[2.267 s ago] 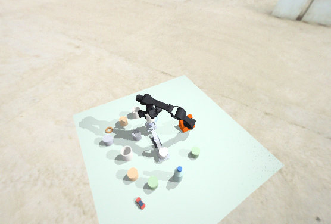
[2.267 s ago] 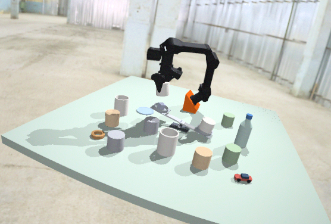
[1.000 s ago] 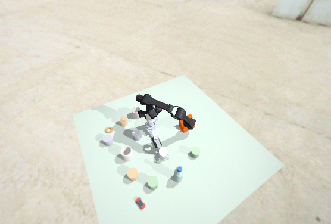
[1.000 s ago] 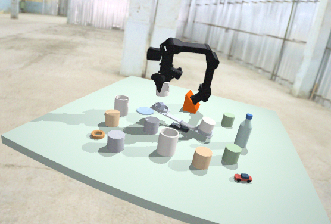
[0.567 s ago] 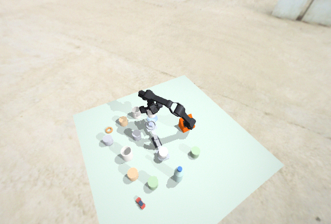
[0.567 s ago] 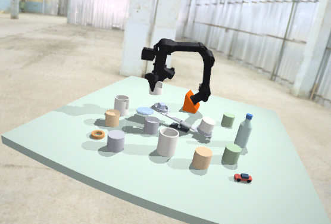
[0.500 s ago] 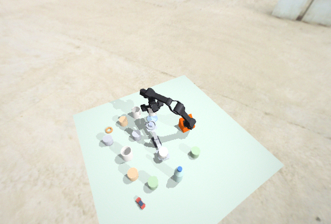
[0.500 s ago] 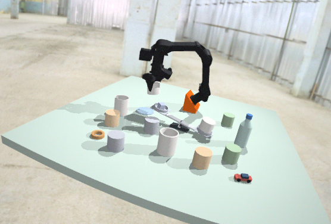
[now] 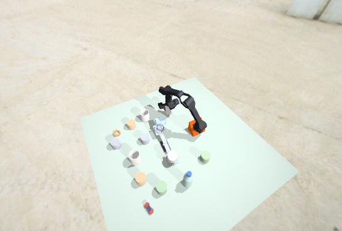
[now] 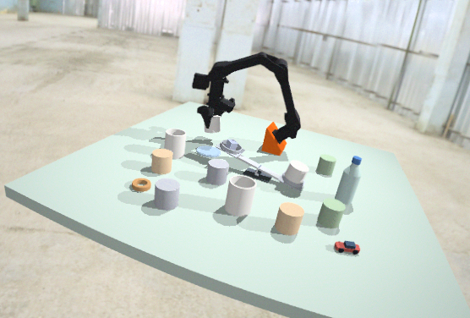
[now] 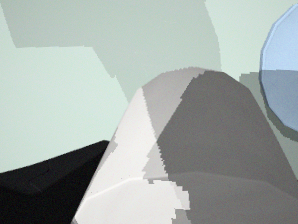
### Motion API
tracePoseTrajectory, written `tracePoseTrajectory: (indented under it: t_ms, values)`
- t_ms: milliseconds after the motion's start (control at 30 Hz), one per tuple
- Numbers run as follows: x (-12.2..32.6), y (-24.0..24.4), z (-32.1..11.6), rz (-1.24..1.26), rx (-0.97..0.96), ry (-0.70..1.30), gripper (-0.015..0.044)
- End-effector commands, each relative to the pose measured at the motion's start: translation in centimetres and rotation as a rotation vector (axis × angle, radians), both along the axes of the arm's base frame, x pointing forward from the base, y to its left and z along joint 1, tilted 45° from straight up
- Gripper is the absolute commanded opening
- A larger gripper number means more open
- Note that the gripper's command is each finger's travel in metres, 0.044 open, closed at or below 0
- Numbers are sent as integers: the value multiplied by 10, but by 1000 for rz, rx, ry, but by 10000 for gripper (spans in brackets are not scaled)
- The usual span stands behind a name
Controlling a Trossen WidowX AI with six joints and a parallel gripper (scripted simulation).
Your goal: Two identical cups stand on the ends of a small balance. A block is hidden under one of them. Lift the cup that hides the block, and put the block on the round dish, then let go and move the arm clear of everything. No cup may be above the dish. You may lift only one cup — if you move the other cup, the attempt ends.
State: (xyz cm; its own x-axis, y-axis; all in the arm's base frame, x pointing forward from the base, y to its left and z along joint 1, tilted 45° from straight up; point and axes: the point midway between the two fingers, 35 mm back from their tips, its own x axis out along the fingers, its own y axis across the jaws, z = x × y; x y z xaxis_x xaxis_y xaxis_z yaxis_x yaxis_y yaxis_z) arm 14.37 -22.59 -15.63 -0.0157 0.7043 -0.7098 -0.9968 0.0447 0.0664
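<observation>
My gripper is shut on a white cup and holds it in the air toward the table's back. In the wrist view the round blue dish shows to the right of the held cup, without overlap. A small pale lavender block sits uncovered in the raised pan of the tilted balance, beside the dish. The other white cup stands on the balance's lower end.
An open white mug stands near the dish and another farther forward. Lavender, tan and green cylinders, a bottle, an orange ring and a red toy car also stand or lie around.
</observation>
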Motion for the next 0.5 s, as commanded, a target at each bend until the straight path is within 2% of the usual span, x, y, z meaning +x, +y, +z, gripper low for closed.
tracePoseTrajectory:
  t_ms: [0, 233, 467]
  values:
    - [1, 1, -5, 16, -16, -10, 0]
    - [0, 23, -27, 16, -15, -11, 0]
    - [0, 26, -31, 16, -15, -11, 0]
